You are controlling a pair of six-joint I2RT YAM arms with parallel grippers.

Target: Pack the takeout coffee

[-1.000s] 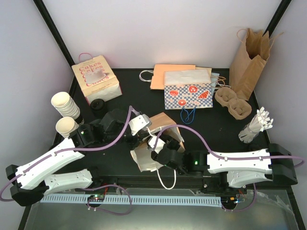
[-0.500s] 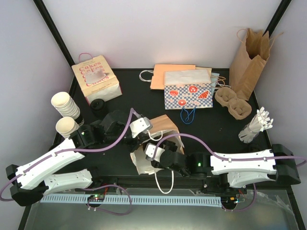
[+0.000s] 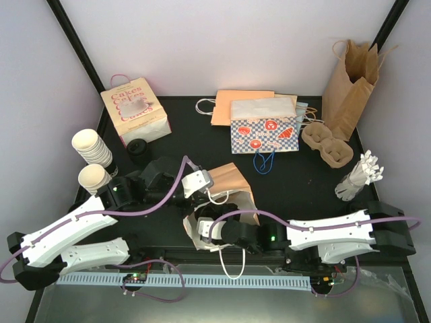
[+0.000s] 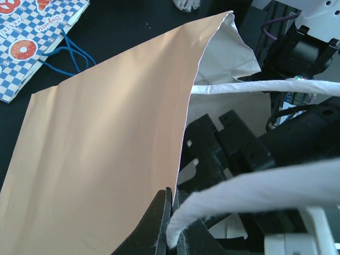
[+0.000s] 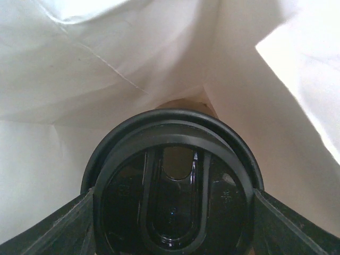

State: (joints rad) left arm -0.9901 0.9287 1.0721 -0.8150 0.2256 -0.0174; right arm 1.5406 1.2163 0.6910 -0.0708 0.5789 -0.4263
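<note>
The takeout coffee's round black lid [image 5: 172,186] fills the right wrist view, held between my right gripper's fingers [image 5: 64,226], which are shut on the cup. White inner paper of the brown bag [image 5: 106,69] surrounds it; the cup body is hidden. From above, my right gripper [image 3: 205,225] reaches into the mouth of the brown paper bag [image 3: 232,182] lying at the table's near middle. My left gripper [image 4: 174,223] is shut on the bag's rim and white cord handle [image 4: 255,188], holding the mouth open; it also shows in the top view [image 3: 199,182].
A stack of lidless cream cups [image 3: 91,148], one single cup [image 3: 93,177], a loose black lid [image 3: 138,147] and a Cakes box [image 3: 135,111] stand at left. A checkered bag [image 3: 264,128], cup carrier [image 3: 326,145], tall brown bag [image 3: 350,77] and white utensils [image 3: 360,175] stand at right.
My right gripper has moved left and into the bag's mouth with the cup. My left gripper keeps its hold on the bag rim, nearly still.
</note>
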